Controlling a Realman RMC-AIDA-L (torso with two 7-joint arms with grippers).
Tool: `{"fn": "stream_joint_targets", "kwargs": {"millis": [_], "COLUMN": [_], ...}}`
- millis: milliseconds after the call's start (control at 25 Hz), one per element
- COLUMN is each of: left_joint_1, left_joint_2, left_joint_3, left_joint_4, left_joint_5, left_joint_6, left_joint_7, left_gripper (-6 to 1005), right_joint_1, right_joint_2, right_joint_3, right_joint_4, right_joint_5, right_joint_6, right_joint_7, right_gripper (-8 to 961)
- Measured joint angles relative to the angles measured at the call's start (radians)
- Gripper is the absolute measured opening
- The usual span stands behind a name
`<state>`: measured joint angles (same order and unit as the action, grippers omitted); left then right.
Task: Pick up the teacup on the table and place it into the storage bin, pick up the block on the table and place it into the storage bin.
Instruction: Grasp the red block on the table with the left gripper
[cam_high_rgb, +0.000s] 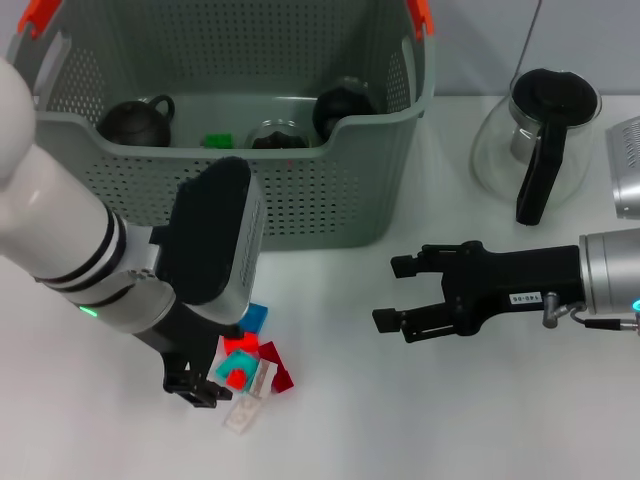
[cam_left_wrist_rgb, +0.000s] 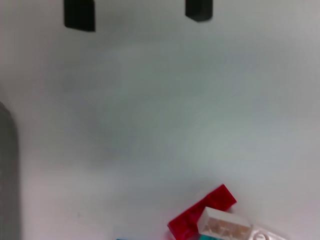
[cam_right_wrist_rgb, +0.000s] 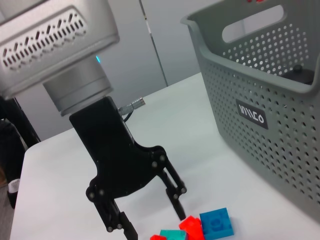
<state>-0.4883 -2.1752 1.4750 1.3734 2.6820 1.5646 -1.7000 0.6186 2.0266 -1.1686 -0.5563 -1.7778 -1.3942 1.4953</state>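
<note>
The storage bin stands at the back left of the table and also shows in the right wrist view. Inside it lie a dark teapot, a small glass vessel, a dark round pot and a green block. No teacup shows on the table. A pile of red, teal, blue and clear blocks lies in front of the bin. My left gripper is open, low at the pile's left edge; its fingertips are apart and empty. My right gripper is open and empty, right of the pile.
A glass pitcher with a black handle and lid stands at the back right. White table lies around the pile. In the right wrist view the left gripper hangs over the blocks, with the bin's wall close by.
</note>
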Motion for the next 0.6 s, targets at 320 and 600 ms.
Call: {"fn": "stream_joint_targets", "kwargs": {"millis": [320, 600], "left_joint_1": [0.004, 0.000], "left_joint_2": [-0.002, -0.003], "left_joint_3": [0.040, 0.066], "left_joint_4": [-0.005, -0.022], "left_joint_5": [0.014, 0.010], "left_joint_6": [-0.026, -0.037], "left_joint_7": [0.030, 0.039], "left_gripper": [582, 539], "right_joint_1": [-0.001, 0.000], "right_joint_2": [0.003, 0.004], "right_joint_3": [0.006, 0.006], "right_joint_4": [-0.001, 0.000], "right_joint_5": [0.000, 0.000], "right_joint_6": [0.003, 0.013], "right_joint_7": [-0.001, -0.002], "right_gripper": [925, 925]}}
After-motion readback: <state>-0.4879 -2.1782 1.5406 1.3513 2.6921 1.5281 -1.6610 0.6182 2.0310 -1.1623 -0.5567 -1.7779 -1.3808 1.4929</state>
